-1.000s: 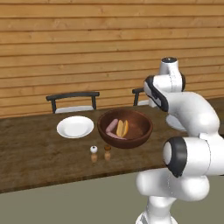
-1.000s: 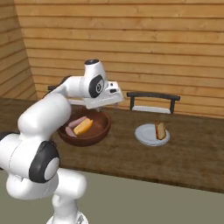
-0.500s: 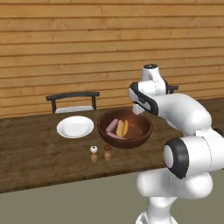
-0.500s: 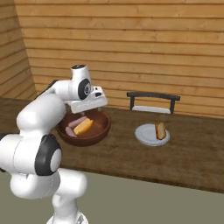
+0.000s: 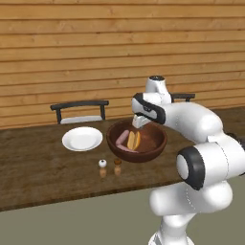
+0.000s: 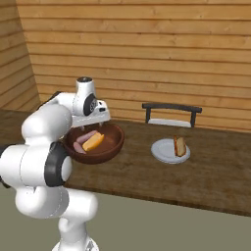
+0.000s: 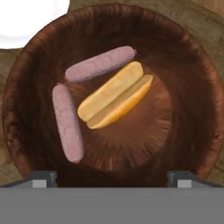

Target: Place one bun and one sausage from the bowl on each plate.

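Now our hand [image 5: 138, 123], swung in from beside the bowl [image 5: 155, 143], hovered released and empty above it; bun [image 7: 115, 95] and two sausages [image 7: 68, 122] lay inside, so we judged another pickup due.

Evenly and softly lit, rendered, without glare or hard highlights. Faint, diffuse shadows under the bowl [image 5: 137, 141] and the white plate [image 5: 82, 139] on the desk [image 5: 43, 167]; a darker shade inside the bowl's wall in the hand view. Slightly soft and low in detail in both base views, with blocky edges along the arm. Sharper up close: bun [image 7: 115, 95] and sausages clearly outlined. No visible bending at the picture edges.
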{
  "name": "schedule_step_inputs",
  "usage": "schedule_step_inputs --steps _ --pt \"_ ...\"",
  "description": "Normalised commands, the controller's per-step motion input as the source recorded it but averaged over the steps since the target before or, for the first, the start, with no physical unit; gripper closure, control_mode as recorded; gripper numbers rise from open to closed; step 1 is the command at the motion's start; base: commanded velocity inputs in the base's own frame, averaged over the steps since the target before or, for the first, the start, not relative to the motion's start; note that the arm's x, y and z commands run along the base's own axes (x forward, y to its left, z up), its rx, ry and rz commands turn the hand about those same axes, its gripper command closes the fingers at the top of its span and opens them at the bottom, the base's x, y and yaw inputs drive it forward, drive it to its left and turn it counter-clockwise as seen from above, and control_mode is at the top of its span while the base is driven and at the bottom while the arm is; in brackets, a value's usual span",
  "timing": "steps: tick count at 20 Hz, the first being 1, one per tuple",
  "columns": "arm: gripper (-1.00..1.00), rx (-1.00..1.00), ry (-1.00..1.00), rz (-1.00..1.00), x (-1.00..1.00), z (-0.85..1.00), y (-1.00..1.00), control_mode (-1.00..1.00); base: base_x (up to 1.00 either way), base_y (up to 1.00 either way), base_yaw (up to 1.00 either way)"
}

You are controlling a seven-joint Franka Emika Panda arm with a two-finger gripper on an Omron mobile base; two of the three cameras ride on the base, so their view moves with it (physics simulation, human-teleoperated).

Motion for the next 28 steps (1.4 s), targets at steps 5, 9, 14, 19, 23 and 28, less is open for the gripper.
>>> schedule_step_inputs --steps 5,9,14,19,23,28 --pt "-1.0 0.11 0.04 -0.12 0.41 -0.41 0.03 -1.0 0.0 0.0 0.0" --pt "-1.0 0.06 0.11 -0.14 0.36 -0.43 0.28 -1.0 0.0 0.0 0.0" --pt "-1.0 0.07 0.03 -0.13 0.21 -0.48 0.32 -1.0 0.0 0.0 0.0" --pt "-1.0 0.17 0.05 -0.2 0.05 -0.32 0.01 -1.0 0.0 0.0 0.0" --pt "-1.0 0.23 0.09 -0.27 0.01 -0.12 0.0 -1.0 0.0 0.0 0.0" --pt "-1.0 0.16 0.04 -0.25 -0.15 0.0 -0.05 -1.0 0.0 0.0 0.0"
